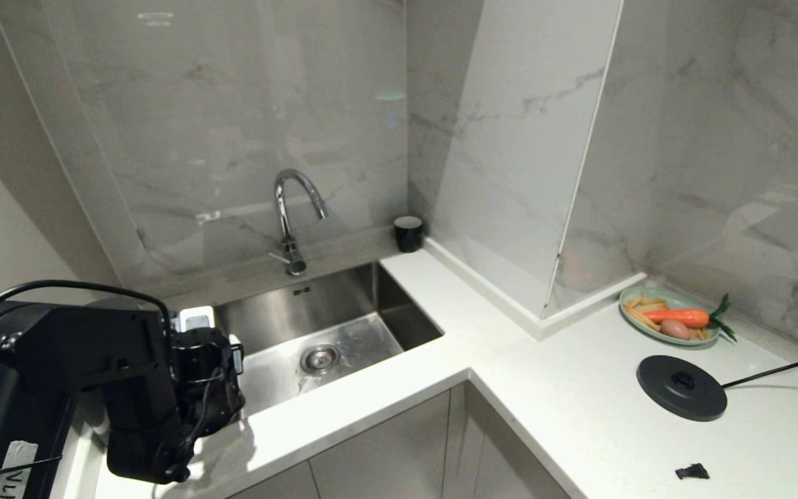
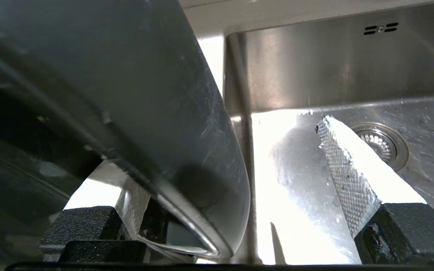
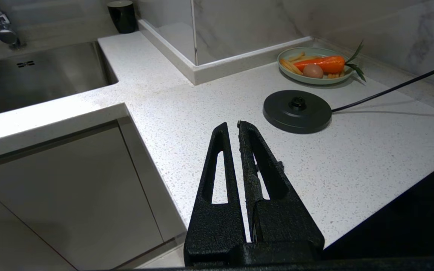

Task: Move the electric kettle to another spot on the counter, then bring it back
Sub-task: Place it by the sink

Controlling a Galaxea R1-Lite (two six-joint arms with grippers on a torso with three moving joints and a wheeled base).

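We look down on an L-shaped white, faintly speckled stone tabletop (image 1: 565,388) with grey cabinet fronts below, where the left arm hangs low at the near left corner beside the inset steel sink (image 1: 343,326). The left gripper (image 2: 239,188) stands with its fingers (image 2: 347,177) spread wide: one textured silver pad shows over the sink basin near the round drain (image 2: 382,145), the other sits behind the curved wall of the tall glossy black electric kettle (image 2: 134,105). The kettle fills the near side of the left wrist view, its lower rim just beside the sink's edge; we cannot tell whether either pad touches it, nor whether it rests on the tabletop. From the head view the kettle is hidden behind the arm. The flat round black corded base disc (image 1: 681,387) lies bare on the right run of the tabletop, well apart from the sink, its cord trailing off to the right. Just beyond it sits a pale green oval plate (image 1: 669,315) carrying an orange carrot, an egg and pale sticks. A small black cup (image 1: 409,233) stands in the back corner by the marble wall, near the curved chrome tap (image 1: 293,215). The right gripper (image 3: 233,126) hovers above the front edge of the tabletop, its black fingers nearly together, holding nothing. A small dark scrap (image 1: 692,472) lies near the front edge.
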